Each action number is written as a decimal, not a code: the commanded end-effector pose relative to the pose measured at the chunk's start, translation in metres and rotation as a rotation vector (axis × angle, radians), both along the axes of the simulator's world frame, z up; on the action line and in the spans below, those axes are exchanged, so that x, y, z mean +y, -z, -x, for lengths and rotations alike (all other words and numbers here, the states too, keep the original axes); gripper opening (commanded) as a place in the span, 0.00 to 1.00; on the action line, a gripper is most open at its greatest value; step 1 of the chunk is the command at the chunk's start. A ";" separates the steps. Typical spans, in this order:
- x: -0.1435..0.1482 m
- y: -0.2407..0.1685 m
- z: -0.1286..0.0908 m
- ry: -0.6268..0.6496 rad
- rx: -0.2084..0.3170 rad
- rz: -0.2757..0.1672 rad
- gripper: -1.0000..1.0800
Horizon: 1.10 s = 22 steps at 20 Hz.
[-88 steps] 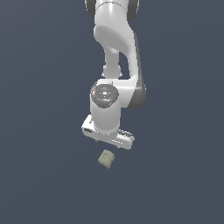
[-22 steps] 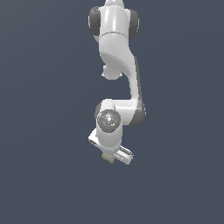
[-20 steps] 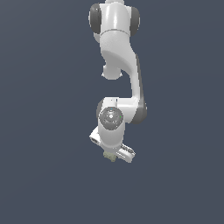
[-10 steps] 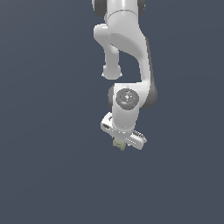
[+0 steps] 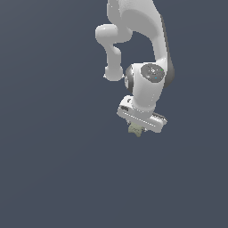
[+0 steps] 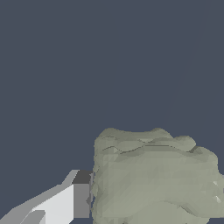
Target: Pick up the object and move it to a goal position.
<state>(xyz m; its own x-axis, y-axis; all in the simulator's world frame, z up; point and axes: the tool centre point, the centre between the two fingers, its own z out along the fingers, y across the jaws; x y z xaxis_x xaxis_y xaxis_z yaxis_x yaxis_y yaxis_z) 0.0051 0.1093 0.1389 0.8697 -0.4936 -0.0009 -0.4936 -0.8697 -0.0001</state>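
We see the white tool (image 5: 136, 129) clenched on the small pale olive-beige mottled lump (image 5: 135, 129), which pokes out just below the tool's flat white body, at about six o'clock from the round wrist joint (image 5: 149, 80). In the wrist view one grey-tipped white finger (image 6: 74, 201) presses against the lump's (image 6: 153, 179) side. The white arm (image 5: 138, 26) rises toward twelve o'clock over the plain dark grey-blue tabletop (image 5: 53, 169).
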 end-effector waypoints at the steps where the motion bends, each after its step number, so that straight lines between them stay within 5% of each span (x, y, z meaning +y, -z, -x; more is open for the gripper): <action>1: 0.019 -0.014 0.018 -0.001 -0.001 0.000 0.00; 12: 0.087 -0.065 0.079 0.000 -0.001 0.002 0.00; 22: 0.110 -0.081 0.096 0.000 -0.001 0.001 0.00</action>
